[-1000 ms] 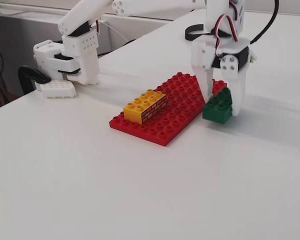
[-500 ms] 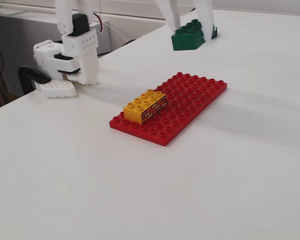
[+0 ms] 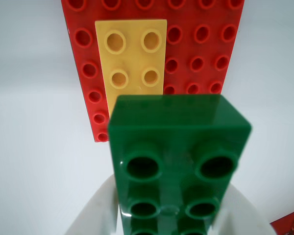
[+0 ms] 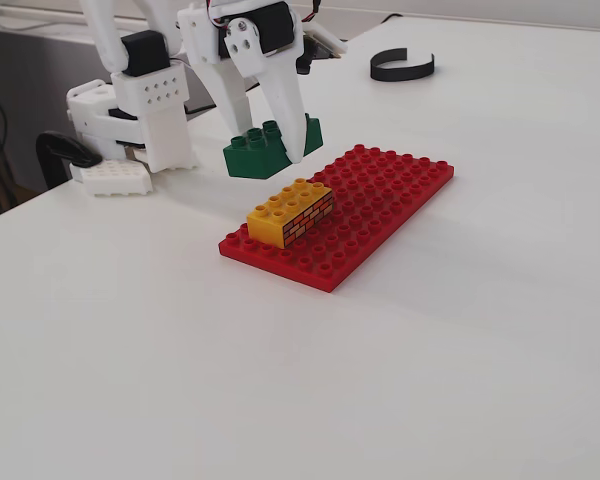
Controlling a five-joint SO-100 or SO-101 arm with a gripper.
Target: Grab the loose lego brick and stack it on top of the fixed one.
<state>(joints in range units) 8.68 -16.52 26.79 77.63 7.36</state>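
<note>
My gripper [image 4: 272, 148] is shut on the dark green lego brick [image 4: 271, 148] and holds it in the air, tilted, a little above and behind the yellow brick [image 4: 291, 211]. The yellow brick has a brick-wall pattern on its sides and sits on the near left part of the red studded baseplate [image 4: 380, 200]. In the wrist view the green brick [image 3: 179, 161] fills the lower middle between my white fingers [image 3: 93, 215]. The yellow brick [image 3: 133, 56] lies beyond it on the baseplate [image 3: 206, 49], and the green brick hides its near end.
The arm's white base [image 4: 145, 110] stands at the back left of the white table [image 4: 400, 380]. A black curved clip [image 4: 402, 66] lies at the back. A red object [image 3: 291, 223] shows at the lower right corner of the wrist view.
</note>
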